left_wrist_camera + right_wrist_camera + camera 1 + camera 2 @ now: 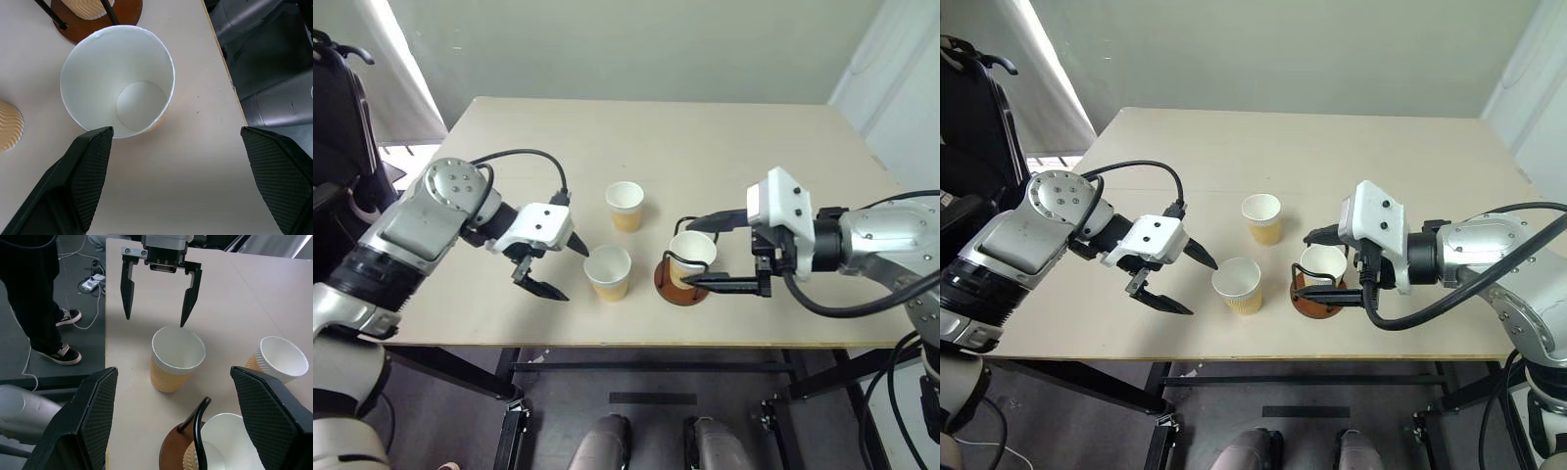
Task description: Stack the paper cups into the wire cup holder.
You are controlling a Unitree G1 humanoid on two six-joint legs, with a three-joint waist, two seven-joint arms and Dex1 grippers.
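Note:
Three tan paper cups stand on the beige table. One cup (693, 257) sits inside the wire cup holder (677, 290), a brown disc with black wire loops near the front edge. My right gripper (688, 256) is open, its fingers on either side of that cup without touching it. A second cup (609, 271) stands just left of the holder, and my left gripper (577, 274) is open right beside it, tips pointing at it. In the left wrist view this cup (117, 81) lies just past the fingertips. The third cup (626, 206) stands farther back.
The table's front edge (636, 345) runs close below the holder and the near cup. A dark chair (337, 108) stands off the table's left side. In the right wrist view a person's legs (41, 298) stand on the floor beyond the table, beside cables.

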